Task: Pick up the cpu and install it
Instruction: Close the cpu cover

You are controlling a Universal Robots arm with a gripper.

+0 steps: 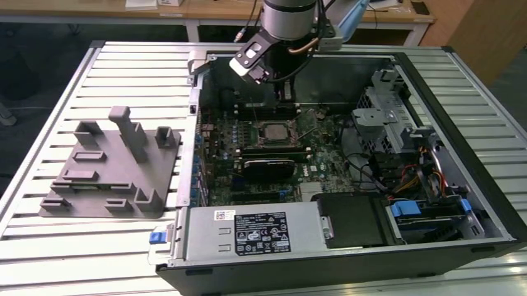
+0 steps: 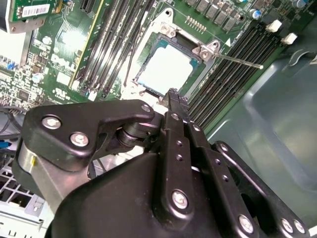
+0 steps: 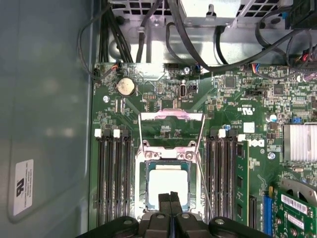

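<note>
The cpu (image 3: 167,184) lies flat in the motherboard socket (image 3: 143,163), its pale silvery top facing up; it shows too in the second wrist view (image 2: 166,67) and the exterior view (image 1: 270,131). The socket's metal load frame (image 3: 171,124) stands swung open, and its thin lever (image 2: 237,60) sticks out sideways. My gripper (image 3: 170,198) hovers just above the chip's edge, its two black fingers pressed together with nothing between them. The exterior view has the gripper (image 1: 285,97) reaching down into the open computer case, slightly behind the socket.
Memory slots (image 3: 113,183) flank the socket on both sides. The case wall (image 1: 197,123) rises at the exterior view's left of the board, and a drive cage (image 1: 387,117) and cables stand at its right. A grey plastic fixture (image 1: 111,166) sits on the slatted table.
</note>
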